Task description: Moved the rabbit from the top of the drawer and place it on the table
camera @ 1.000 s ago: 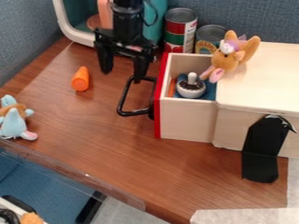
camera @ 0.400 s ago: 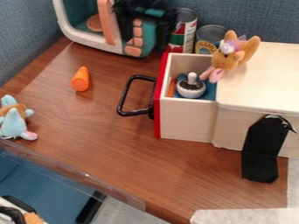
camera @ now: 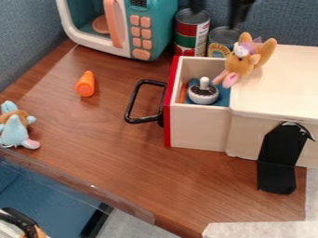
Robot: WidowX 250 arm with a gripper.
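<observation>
The black two-finger gripper (camera: 216, 16) has moved rightward along the top edge, fingers spread. Well below-left of it, brown wooden tabletop (camera: 105, 135) runs between an orange toy carrot (camera: 86, 84) and a black metal drawer handle (camera: 130, 103). Just below-right of it, the tan plush rabbit (camera: 241, 61) lies atop the cream box's (camera: 286, 79) corner. Blue fabric wall (camera: 282, 21) stands behind.

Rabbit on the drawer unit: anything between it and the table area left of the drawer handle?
Yes. The open drawer with the white-and-black toy inside, then its red front and black handle. The rabbit would likely have to be lifted over those.
</observation>
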